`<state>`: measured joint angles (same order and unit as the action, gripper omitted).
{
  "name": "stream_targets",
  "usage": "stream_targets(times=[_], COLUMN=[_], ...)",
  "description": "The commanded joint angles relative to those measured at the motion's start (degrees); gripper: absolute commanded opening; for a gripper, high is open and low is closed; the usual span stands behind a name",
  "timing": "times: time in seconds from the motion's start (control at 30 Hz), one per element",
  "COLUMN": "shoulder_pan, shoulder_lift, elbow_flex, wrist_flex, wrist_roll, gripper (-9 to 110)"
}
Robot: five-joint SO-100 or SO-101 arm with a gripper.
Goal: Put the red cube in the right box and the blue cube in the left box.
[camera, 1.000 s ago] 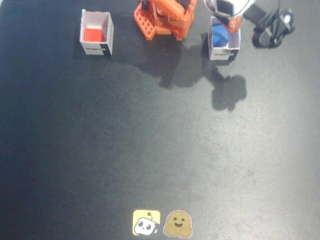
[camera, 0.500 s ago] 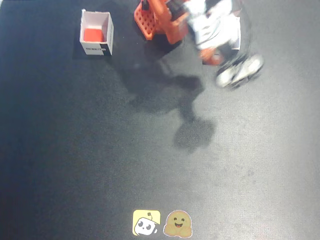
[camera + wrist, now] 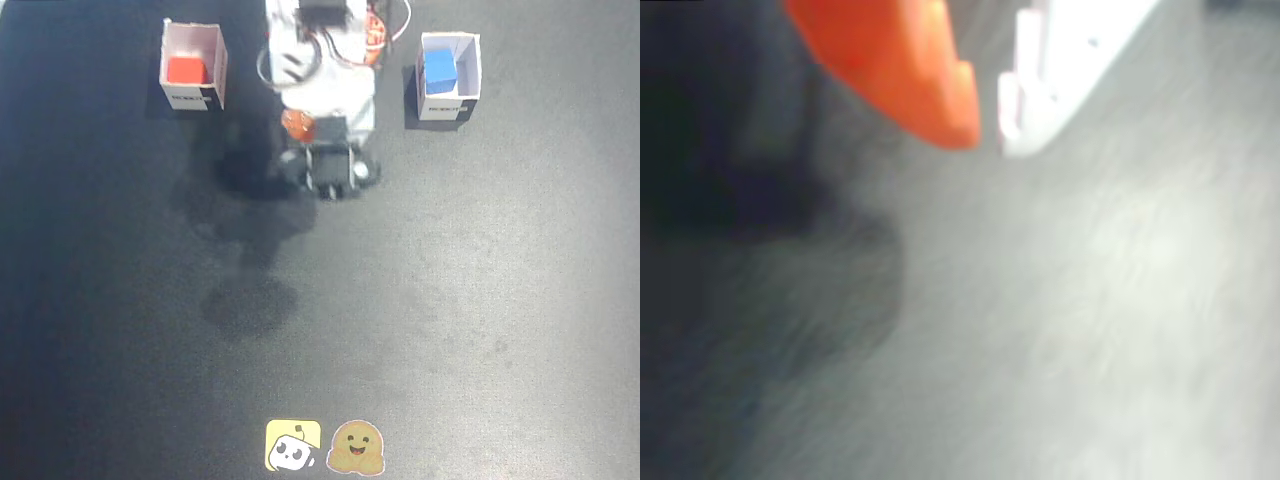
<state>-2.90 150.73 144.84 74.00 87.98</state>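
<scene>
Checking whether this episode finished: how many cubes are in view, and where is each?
2. The red cube sits inside the pink-walled box at upper left of the fixed view; the blue cube sits inside the white-walled box at upper right.

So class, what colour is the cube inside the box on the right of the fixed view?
Blue cube; the fixed view shows it best.

In the fixed view, most of the dark tabletop (image 3: 450, 300) lies bare, giving wide free passage across its middle and both sides. Obstacles sit along the top edge: the left box (image 3: 193, 68), filled by the red cube (image 3: 186, 70), at upper left; the right box (image 3: 448, 78), holding the blue cube (image 3: 439, 67), at upper right. The folded arm (image 3: 322, 90) stands between them, with open lanes either side. Two stickers (image 3: 325, 446) lie flat at the bottom edge.
</scene>
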Motion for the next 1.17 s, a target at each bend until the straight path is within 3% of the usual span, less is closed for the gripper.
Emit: stream_targets(times=[0.0,0.3,0.47,0.77,1.13], shoulder_pan=[2.2,4.75,4.83,5.71,5.71], shoulder_lift=[10.28,26.46,26.46,26.46,26.46], elbow_flex=[3.87,16.96,19.6,19.69,19.78], wrist_flex=[-2.81,-6.42,-9.4,-1.93,-1.93], wrist_roll=[-0.7,-1.67,-4.31,-14.5,-14.5], gripper=[0,0,0,0,0])
